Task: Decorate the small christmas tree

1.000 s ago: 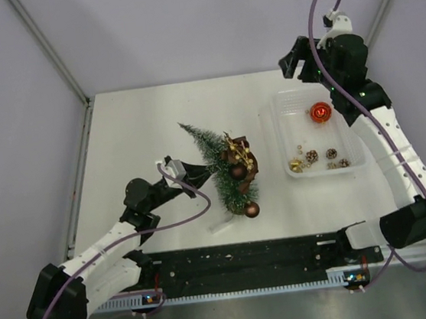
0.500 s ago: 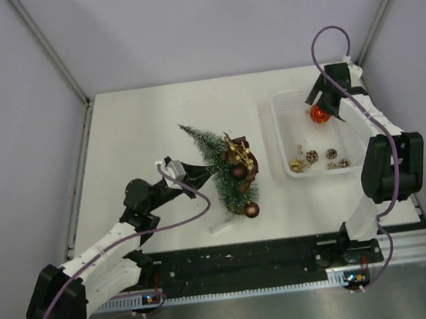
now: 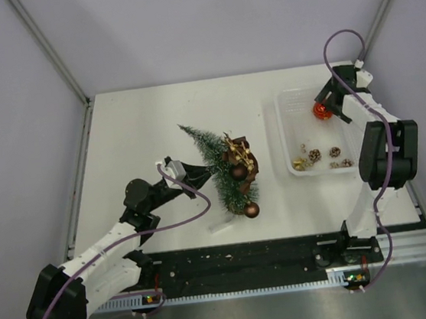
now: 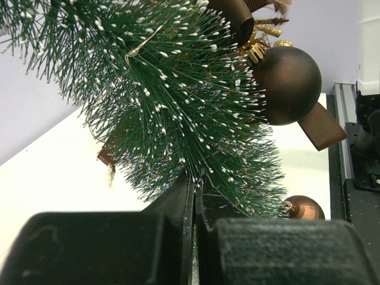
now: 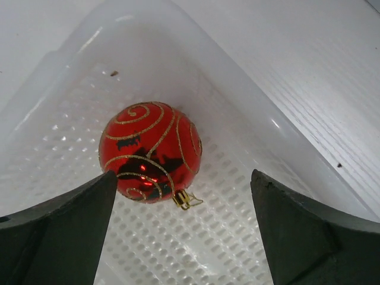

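The small christmas tree [image 3: 214,159] leans tilted at mid-table, with a brown bauble [image 3: 237,171], gold sprigs and a brown ribbon on it and a second brown bauble [image 3: 252,210] near its base. My left gripper [image 3: 208,173] is shut on the tree's bristles [image 4: 178,107], and the brown bauble [image 4: 288,77] hangs just beyond. A red bauble [image 5: 151,151] with gold swirls lies in the far corner of a clear tray [image 5: 249,113]. My right gripper [image 5: 184,196] is open, low inside the tray, with the red bauble [image 3: 320,109] just ahead, close to its left finger.
Small gold and pine-cone ornaments [image 3: 322,158] lie at the near end of the clear tray [image 3: 289,101]. A small white piece [image 3: 222,225] lies on the table by the tree's base. A black rail [image 3: 247,259] runs along the near edge. Walls close in at left and right.
The right arm has swung down from above the tray's far end into the tray, and its jaws have opened wider at the red bauble. The left arm and tree have not moved.
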You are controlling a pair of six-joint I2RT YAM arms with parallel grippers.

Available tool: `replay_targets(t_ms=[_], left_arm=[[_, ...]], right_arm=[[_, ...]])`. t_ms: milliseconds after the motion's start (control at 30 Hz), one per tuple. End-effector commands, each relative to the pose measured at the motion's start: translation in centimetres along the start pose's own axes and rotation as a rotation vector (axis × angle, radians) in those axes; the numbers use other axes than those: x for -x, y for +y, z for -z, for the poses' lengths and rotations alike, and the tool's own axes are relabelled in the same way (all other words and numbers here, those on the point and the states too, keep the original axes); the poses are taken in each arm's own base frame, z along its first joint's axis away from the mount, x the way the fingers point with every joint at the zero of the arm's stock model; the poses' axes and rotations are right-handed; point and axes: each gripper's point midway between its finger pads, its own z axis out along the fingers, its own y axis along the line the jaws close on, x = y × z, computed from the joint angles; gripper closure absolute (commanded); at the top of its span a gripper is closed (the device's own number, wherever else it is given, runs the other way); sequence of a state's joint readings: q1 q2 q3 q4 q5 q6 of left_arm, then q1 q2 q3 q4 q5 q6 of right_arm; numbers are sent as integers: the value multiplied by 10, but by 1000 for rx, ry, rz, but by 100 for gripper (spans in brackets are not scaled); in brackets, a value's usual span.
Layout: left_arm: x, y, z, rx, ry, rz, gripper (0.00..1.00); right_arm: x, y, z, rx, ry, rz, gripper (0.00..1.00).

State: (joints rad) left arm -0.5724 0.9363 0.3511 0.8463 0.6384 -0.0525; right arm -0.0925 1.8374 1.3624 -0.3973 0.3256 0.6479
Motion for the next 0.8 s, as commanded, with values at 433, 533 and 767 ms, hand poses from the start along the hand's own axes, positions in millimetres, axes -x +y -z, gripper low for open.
replay_targets(t_ms=[433,533,767], left_arm=[[4,-5,0,-19,-21,-8,100],[3,-5,1,-16,-20,-9,100],[3,-5,2,-14,-20,-6,100]], right_arm=[[-13,48,-30,158,5,-42,8],[-22,57,-29,172,14,-20,8],[-28,66,-20,209,11,10,25]])
